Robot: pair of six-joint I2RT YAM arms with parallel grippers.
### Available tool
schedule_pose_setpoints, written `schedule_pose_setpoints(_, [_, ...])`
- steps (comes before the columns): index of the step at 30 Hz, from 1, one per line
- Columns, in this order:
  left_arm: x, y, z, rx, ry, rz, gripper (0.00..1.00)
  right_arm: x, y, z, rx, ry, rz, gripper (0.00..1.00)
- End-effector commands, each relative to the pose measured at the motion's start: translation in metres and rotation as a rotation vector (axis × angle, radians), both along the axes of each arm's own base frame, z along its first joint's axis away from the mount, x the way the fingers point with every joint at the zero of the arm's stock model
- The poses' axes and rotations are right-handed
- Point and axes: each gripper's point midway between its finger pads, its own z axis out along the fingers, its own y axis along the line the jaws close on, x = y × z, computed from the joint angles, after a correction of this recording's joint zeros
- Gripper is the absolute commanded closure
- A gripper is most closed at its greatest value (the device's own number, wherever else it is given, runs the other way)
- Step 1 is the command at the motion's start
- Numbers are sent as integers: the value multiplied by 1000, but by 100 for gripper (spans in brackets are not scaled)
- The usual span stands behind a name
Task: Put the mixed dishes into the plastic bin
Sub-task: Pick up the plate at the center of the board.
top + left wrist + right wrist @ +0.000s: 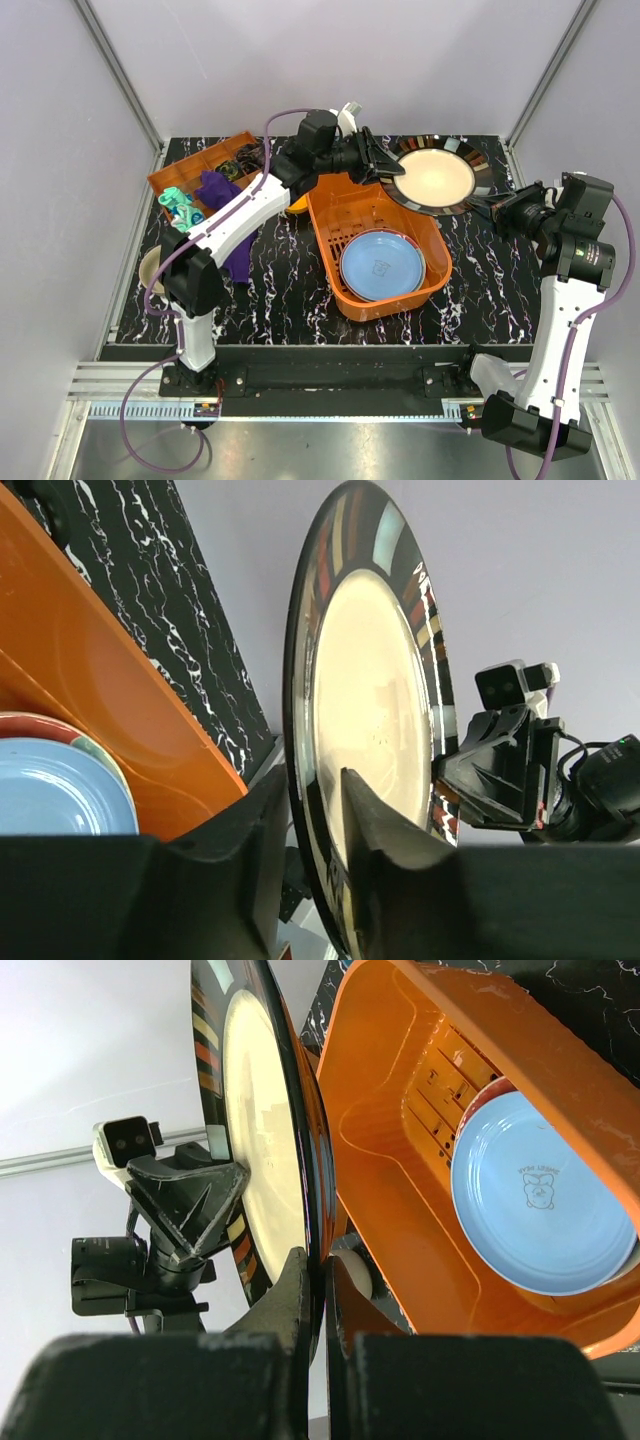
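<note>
The dark striped-rim plate [435, 175] with a cream centre hangs above the table's back right, held by my right gripper. My left gripper [388, 170] is closing on its left rim; in the left wrist view the fingers [315, 780] straddle the plate [370, 680]. My right gripper [487, 205] is shut on its right rim, pinching the plate [255, 1130] tightly [318, 1260]. The orange plastic bin [330, 215] sits just in front of and below it. The bin holds the light blue plate [380, 265] on top of the red-and-green patterned plate [30, 720].
A flat brown-orange tray [190, 170] stands at the back left with a teal toy [178, 205] and a purple cloth [220, 190]. A beige bowl [152, 268] sits at the table's left edge. An orange-yellow bowl [297, 205] peeks out beside the bin, under my left arm.
</note>
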Motion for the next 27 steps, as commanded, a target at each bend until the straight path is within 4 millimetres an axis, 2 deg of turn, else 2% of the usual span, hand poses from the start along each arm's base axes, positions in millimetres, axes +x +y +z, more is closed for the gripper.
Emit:
schedule_pose_setpoints(1, [-4,-3,32,-63,-79,-27,75,-6,14,46,-4,-200,85,100])
schedule_pose_setpoints(5, [-5,-1,32,-60,-78,-29,79,-7,15,44,0,-196,82,100])
schedule_pose_setpoints(6, [-4,-1,32,-59,-77,-28,82,-8,15,45,-1,-198,82,100])
schedule_pose_setpoints(7, [-4,-2,30,-59,-74,-29,89,-8,15,44,1,-195,82,100])
schedule_pose_setpoints(10, [-3,-3,29,-63,-68,-32,100,-8,16,42,5,-193,84,100])
schedule_pose_setpoints(13, [-4,-4,37,-127,-72,-54,100,-8,16,38,9,-184,85,100])
schedule_pose_setpoints(14, [-4,-4,46,-163,-98,-58,100,-8,15,37,10,-181,83,100])
schedule_pose_setpoints(17, [0,-1,41,-166,-81,-47,100,-7,15,33,10,-174,82,98])
schedule_pose_setpoints(19, [4,3,41,-165,-81,-41,100,-6,15,31,12,-167,82,87])
schedule_pose_setpoints(20, [5,4,41,-166,-83,-38,100,-6,14,31,7,-171,81,77])
schedule_pose_setpoints(23, [9,7,43,-174,-85,-28,100,-4,14,27,9,-161,83,74])
schedule_pose_setpoints(24, [11,7,42,-175,-82,-23,100,-4,13,25,10,-156,80,66])
schedule_pose_setpoints(27, [14,9,43,-180,-82,-15,100,-3,12,23,6,-152,81,55])
